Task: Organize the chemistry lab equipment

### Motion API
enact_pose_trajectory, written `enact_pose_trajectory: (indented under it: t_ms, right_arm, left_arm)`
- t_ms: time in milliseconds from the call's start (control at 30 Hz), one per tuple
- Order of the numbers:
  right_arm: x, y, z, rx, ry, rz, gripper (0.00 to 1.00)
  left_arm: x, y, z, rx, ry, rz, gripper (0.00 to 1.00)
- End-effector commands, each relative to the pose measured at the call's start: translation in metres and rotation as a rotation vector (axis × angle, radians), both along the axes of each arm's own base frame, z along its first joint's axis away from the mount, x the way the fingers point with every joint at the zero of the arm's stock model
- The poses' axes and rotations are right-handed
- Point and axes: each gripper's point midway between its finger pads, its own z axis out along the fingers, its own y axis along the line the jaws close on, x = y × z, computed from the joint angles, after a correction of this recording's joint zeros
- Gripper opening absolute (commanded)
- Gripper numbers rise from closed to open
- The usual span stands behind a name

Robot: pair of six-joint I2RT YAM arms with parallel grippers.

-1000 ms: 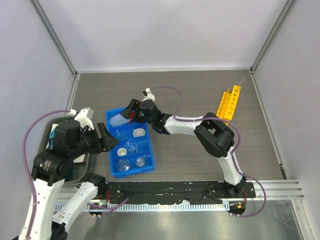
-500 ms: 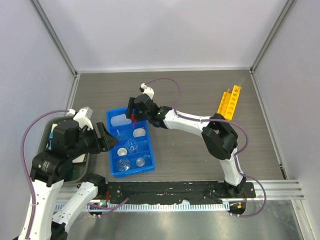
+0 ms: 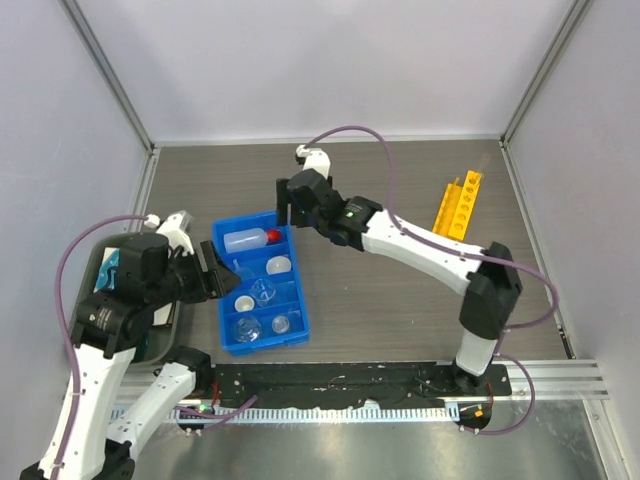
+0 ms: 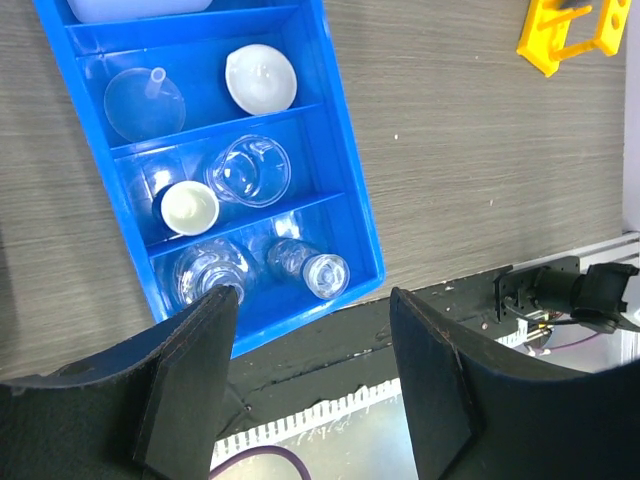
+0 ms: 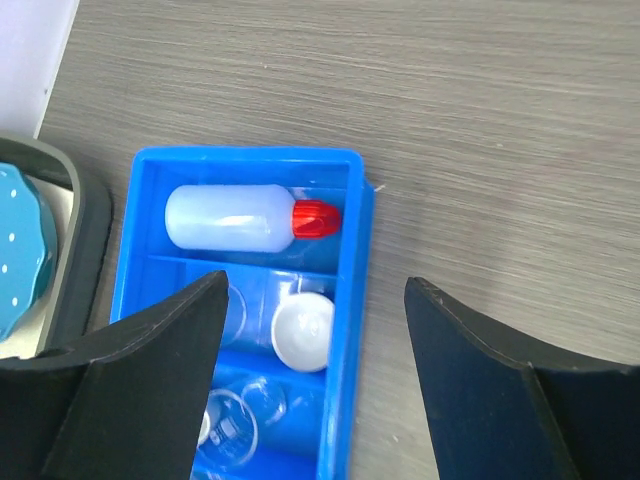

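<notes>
A blue compartment tray [image 3: 302, 322] holds the lab equipment. The red-capped squeeze bottle [image 3: 247, 240] [image 5: 235, 217] lies on its side in the far compartment. Nearer come a white round dish [image 3: 278, 266] [image 5: 303, 330] [image 4: 262, 79], a clear funnel [image 4: 145, 102], glass beakers [image 4: 250, 170] and vials [image 4: 318, 270]. My right gripper [image 3: 285, 203] [image 5: 315, 280] hangs open and empty above the tray's far right corner, clear of the bottle. Also open and holding nothing, my left gripper [image 3: 213, 272] [image 4: 312, 293] hovers by the tray's left side. The yellow holed rack [image 3: 458, 205] [image 4: 570, 30] lies at the far right.
A dark tray [image 3: 96, 262] [image 5: 85, 230] with the teal dotted plate [image 5: 20, 250] sits left of the blue tray, partly under my left arm. Grey walls close the table on three sides. Bare wood-grain table [image 3: 380, 310] lies between the blue tray and the rack.
My right gripper has pulled up and back to the right from the tray's far compartment, uncovering the squeeze bottle lying there. My left arm has barely moved.
</notes>
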Motion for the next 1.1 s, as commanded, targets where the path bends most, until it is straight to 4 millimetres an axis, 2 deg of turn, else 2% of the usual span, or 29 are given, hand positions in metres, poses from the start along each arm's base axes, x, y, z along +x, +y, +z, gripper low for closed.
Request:
enact_pose_trajectory:
  t_ms: [0,33,67,100,133,167,200,233,267,333,467,567,600,700,733,900,1067]
  right_arm:
    - [-0.024,-0.044,0.034,-0.114,-0.085,0.027,0.77]
    - [-0.031,-0.056,0.048,-0.112,-0.111,0.019,0.77]
    - [-0.037,-0.065,0.036,-0.149,-0.101,0.023,0.77]
    - [-0.044,-0.072,0.035,-0.166,-0.106,0.034,0.77]
    - [-0.051,-0.083,0.043,-0.150,-0.118,0.034,0.77]
    - [-0.060,-0.091,0.030,-0.172,-0.101,0.048,0.77]
    - [-0.066,-0.097,0.027,-0.181,-0.097,0.058,0.77]
    - [-0.074,-0.107,0.035,-0.161,-0.110,0.057,0.77]
    - [-0.080,-0.117,0.019,-0.193,-0.090,0.057,0.77]
    - [-0.092,-0.127,0.012,-0.192,-0.080,0.066,0.77]
    - [-0.119,-0.147,-0.011,-0.179,-0.044,0.100,0.77]
    - [-0.131,-0.154,-0.027,-0.181,-0.022,0.114,0.77]
    - [-0.135,-0.155,-0.023,-0.153,-0.030,0.122,0.77]
    - [-0.145,-0.155,-0.028,-0.122,-0.025,0.144,0.77]
    - [-0.148,-0.156,-0.032,-0.118,-0.019,0.149,0.77]
    - [-0.160,-0.147,-0.028,-0.070,-0.034,0.196,0.77]
    - [-0.168,-0.150,-0.022,-0.053,-0.044,0.221,0.77]
  left_arm:
    - [0.014,-0.007,-0.011,-0.002,0.012,-0.009,0.66]
    - [0.016,-0.006,-0.015,0.003,0.021,-0.002,0.66]
    - [0.019,-0.006,-0.021,0.008,0.033,0.007,0.66]
    - [0.023,-0.003,-0.025,0.025,0.039,0.025,0.66]
    - [0.026,-0.002,-0.029,0.030,0.048,0.046,0.66]
    - [0.031,0.002,-0.035,0.046,0.051,0.074,0.66]
    - [0.034,0.006,-0.039,0.065,0.062,0.102,0.66]
    - [0.038,0.015,-0.043,0.099,0.063,0.147,0.66]
    - [0.039,0.016,-0.047,0.102,0.069,0.157,0.66]
    - [0.046,0.036,-0.057,0.187,0.076,0.257,0.66]
    - [0.045,0.059,-0.075,0.283,0.140,0.381,0.67]
    - [0.044,0.070,-0.084,0.328,0.187,0.460,0.67]
    - [0.044,0.072,-0.085,0.329,0.197,0.485,0.67]
    - [0.046,0.077,-0.092,0.361,0.229,0.521,0.67]
    - [0.046,0.077,-0.096,0.366,0.243,0.522,0.67]
    - [0.054,0.064,-0.119,0.346,0.314,0.506,0.66]
    - [0.064,0.055,-0.139,0.287,0.323,0.541,0.66]
